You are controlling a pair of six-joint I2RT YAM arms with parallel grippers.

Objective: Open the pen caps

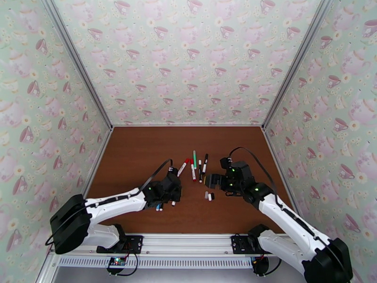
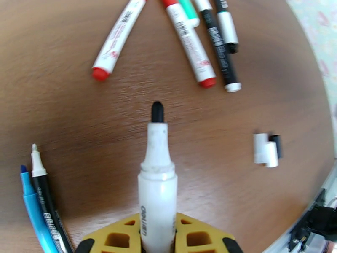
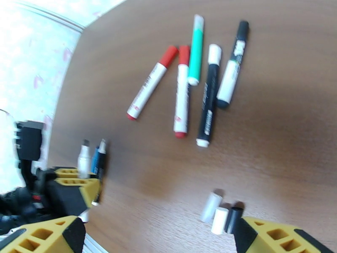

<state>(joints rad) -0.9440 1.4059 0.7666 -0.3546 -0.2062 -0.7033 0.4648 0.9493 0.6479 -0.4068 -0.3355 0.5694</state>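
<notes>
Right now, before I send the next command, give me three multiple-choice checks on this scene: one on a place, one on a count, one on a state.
1. Where do the loose caps lie?
A. On the table, apart from the capped pens, on their near side
B. Lined up against the back wall
C. Hanging off the table's edge

2. How many loose caps lie together there?
A. One
B. Three
C. Six

3. What state is the marker in the left gripper?
A. Capped in red
B. Uncapped, black tip bare
C. Snapped in half

Answers:
1 A: the top view shows them on bare wood, nearer than the pen group.
2 B: two pale caps and one black show in both wrist views.
3 B: the left wrist view shows its black tip with no cap on it.
</notes>
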